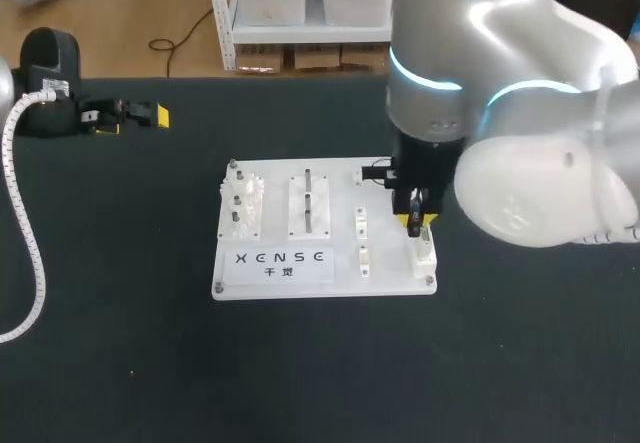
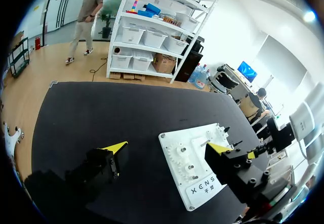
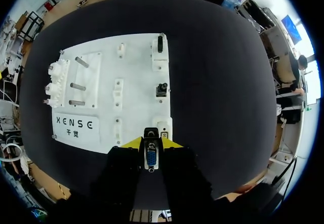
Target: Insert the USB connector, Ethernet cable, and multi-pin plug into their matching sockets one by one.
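A white board [image 1: 325, 263] lies mid-table with a row of sockets along its right edge. My right gripper [image 1: 415, 225] hangs over that edge, shut on the multi-pin plug [image 3: 150, 158], a black connector with a blue pin face. In the right wrist view the plug sits between the yellow tips of the right gripper [image 3: 150, 144], just above the nearest white socket [image 3: 163, 128]. Further ahead are a middle socket [image 3: 161, 89] and a far socket [image 3: 159, 47], each with a dark part in it. My left gripper [image 1: 135, 118] rests far off at the table's left, open and empty.
On the board's left part stand white gears [image 1: 243, 208] and upright pegs [image 1: 308, 203]. Three small white fixtures [image 1: 360, 221] sit in the middle column. A black part sits at the board's back right. Black tabletop surrounds the board.
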`<move>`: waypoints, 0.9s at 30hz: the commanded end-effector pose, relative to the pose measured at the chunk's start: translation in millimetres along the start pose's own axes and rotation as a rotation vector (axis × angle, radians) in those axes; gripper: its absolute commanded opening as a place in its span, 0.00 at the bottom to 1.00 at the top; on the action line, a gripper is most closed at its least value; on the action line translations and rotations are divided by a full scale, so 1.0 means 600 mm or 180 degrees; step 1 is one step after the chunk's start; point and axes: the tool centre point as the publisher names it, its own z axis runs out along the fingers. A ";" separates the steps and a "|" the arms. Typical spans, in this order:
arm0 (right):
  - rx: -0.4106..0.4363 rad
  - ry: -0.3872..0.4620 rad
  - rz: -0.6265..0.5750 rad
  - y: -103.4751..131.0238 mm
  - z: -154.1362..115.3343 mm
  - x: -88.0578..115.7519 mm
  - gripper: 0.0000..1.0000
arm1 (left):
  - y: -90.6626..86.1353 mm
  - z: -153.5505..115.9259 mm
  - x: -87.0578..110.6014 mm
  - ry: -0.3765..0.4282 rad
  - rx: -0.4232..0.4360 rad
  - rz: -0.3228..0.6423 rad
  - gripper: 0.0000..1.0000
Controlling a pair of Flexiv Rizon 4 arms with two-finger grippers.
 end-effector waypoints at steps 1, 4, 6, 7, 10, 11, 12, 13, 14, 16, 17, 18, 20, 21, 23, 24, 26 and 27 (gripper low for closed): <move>-0.0012 -0.0034 0.0016 -0.005 0.005 0.007 0.00 | 0.000 0.000 0.000 0.0000 0.0000 0.0000 1.00; -0.0010 -0.0019 0.0040 -0.009 0.008 0.007 0.00 | 0.000 0.000 0.000 0.0000 0.0000 0.0000 1.00; -0.0005 -0.0017 0.0048 -0.013 0.009 0.007 0.00 | 0.000 0.000 0.000 0.0000 0.0000 0.0000 1.00; -0.0003 -0.0015 0.0052 -0.014 0.009 0.007 0.00 | 0.000 0.000 0.000 0.0000 0.0000 0.0000 1.00; 0.0009 -0.0018 0.0061 -0.019 0.008 0.007 0.00 | 0.000 0.000 0.000 0.0000 0.0000 0.0000 1.00; 0.0012 -0.0019 0.0063 -0.020 0.008 0.007 0.00 | 0.000 0.000 0.000 0.0000 0.0000 0.0000 1.00; 0.0017 -0.0021 0.0066 -0.021 0.008 0.006 0.00 | 0.000 0.000 0.000 0.0000 0.0000 0.0000 1.00; 0.0019 -0.0022 0.0071 -0.023 0.008 0.006 0.00 | 0.000 0.000 0.000 0.0000 0.0000 0.0000 1.00; 0.0022 -0.0023 0.0077 -0.025 0.009 0.005 0.00 | 0.000 0.000 0.000 0.0000 0.0000 0.0000 1.00; 0.0022 -0.0021 0.0090 -0.026 0.009 0.005 0.00 | 0.000 0.000 0.000 0.0000 0.0000 0.0000 1.00; 0.0022 -0.0022 0.0094 -0.026 0.009 0.005 0.00 | 0.000 0.000 0.000 0.0000 0.0000 0.0000 1.00; 0.0023 -0.0019 0.0098 -0.026 0.009 0.005 0.00 | 0.000 0.000 0.000 0.0000 0.0000 0.0000 1.00; 0.0025 -0.0019 0.0099 -0.027 0.009 0.005 0.00 | 0.000 0.000 0.000 0.0000 0.0000 0.0000 1.00; 0.0026 -0.0017 0.0099 -0.027 0.009 0.006 0.00 | 0.000 0.000 0.000 0.0000 0.0000 0.0000 1.00; 0.0027 -0.0015 0.0101 -0.027 0.009 0.006 0.00 | 0.000 0.000 0.000 0.0000 0.0000 0.0000 1.00; 0.0028 -0.0010 0.0102 -0.027 0.009 0.006 0.00 | 0.000 0.000 0.000 0.0000 0.0000 0.0000 1.00; 0.0030 -0.0006 0.0101 -0.027 0.009 0.008 0.00 | 0.000 0.000 0.000 0.0000 0.0000 0.0000 1.00; 0.0030 -0.0003 0.0100 -0.027 0.009 0.008 0.00 | 0.000 0.000 0.000 0.0000 0.0000 0.0000 1.00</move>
